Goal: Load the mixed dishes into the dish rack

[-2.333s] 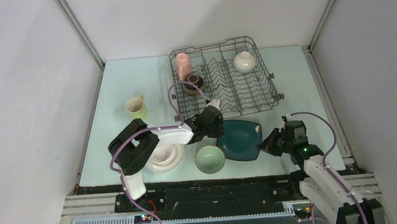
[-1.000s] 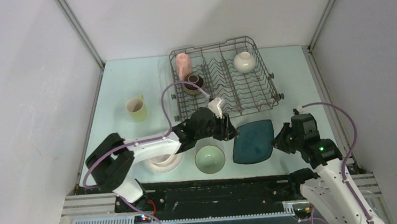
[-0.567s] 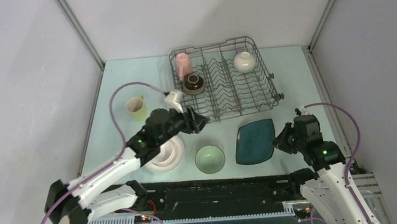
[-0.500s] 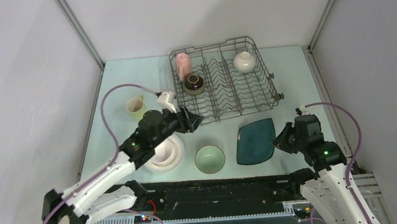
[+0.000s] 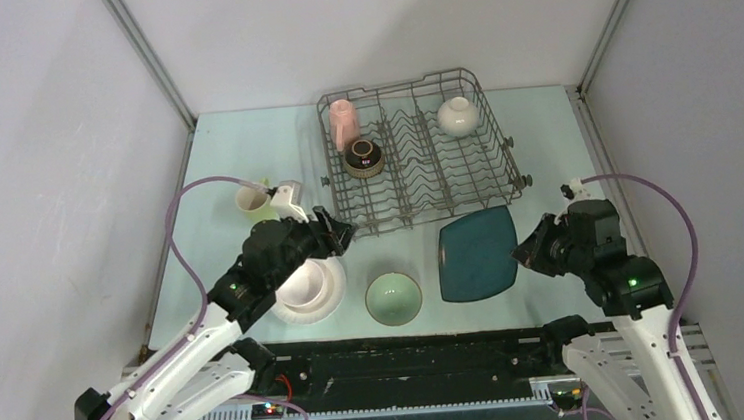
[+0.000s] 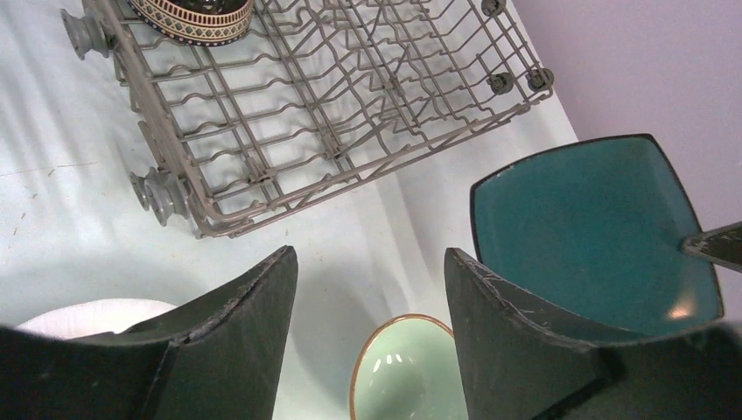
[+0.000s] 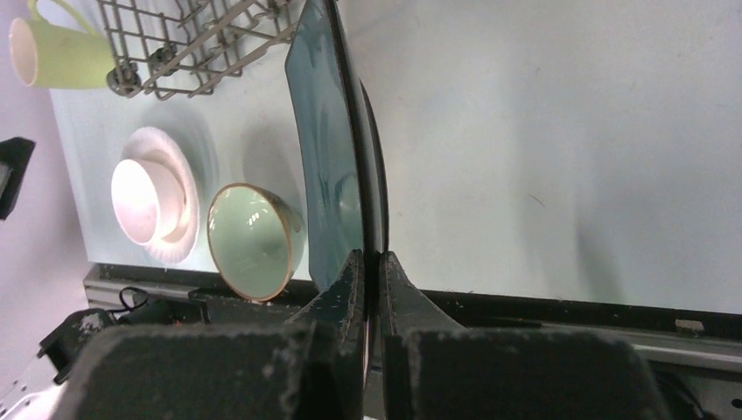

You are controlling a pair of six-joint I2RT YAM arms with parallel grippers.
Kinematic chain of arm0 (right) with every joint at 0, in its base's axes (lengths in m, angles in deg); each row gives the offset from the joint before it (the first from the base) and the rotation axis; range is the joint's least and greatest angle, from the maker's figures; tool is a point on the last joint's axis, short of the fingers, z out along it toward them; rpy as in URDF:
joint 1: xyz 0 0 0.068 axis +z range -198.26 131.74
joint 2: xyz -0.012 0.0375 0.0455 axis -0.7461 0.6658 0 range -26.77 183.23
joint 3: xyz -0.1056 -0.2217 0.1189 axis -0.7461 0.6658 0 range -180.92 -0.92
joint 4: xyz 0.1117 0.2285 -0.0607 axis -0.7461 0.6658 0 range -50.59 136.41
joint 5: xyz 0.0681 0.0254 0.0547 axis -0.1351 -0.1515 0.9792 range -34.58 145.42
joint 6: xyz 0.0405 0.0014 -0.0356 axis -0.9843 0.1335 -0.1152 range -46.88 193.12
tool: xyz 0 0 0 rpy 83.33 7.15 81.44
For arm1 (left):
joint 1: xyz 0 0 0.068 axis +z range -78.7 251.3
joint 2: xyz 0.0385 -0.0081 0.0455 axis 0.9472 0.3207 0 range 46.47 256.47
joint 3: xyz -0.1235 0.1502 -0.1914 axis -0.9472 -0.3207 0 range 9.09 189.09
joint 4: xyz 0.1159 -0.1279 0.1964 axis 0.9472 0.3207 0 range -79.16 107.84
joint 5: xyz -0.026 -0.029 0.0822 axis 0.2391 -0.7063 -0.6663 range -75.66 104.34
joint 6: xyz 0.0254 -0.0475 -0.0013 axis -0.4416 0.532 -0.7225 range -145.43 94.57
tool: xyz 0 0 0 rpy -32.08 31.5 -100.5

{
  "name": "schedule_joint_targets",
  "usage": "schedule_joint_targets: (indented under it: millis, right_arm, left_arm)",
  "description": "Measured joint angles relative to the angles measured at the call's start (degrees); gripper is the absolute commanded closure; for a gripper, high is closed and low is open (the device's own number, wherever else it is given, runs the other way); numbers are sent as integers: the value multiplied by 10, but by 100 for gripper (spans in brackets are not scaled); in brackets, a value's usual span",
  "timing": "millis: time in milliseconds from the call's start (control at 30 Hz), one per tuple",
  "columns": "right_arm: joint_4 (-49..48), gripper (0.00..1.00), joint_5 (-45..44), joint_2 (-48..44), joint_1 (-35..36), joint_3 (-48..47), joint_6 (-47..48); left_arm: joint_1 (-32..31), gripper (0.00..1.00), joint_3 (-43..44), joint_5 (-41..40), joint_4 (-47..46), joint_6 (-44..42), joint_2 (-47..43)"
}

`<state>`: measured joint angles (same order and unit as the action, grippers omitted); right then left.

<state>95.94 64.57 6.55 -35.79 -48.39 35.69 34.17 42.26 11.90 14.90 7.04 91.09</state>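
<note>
Right gripper [image 5: 530,255] clamps the right edge of the dark teal squarish plate [image 5: 477,252], now held tilted off the table to its left, nearer the dish rack [image 5: 465,173]. Left gripper [image 5: 335,235], jaws apart, has withdrawn leftward.

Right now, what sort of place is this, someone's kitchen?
Likely a robot test cell, not a kitchen: blank grey walls box in a pale green table, a dish rack sits on it, and the right gripper holds a dark teal plate.
</note>
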Motion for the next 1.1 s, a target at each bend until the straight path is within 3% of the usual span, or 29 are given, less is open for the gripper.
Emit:
schedule_joint_targets:
  millis: [400,733,1100]
  right_arm:
    - [39,100,71,47,-1,-116,12]
    - [-64,100,93,128,-11,-168,-3]
    - [-203,100,84,308,-21,-218,-24]
  left_arm:
    - [0,32,0,-24,4,-1,-12]
    - [0,32,-5,-54,18,0,-41]
    - [0,32,-14,-69,27,6,-74]
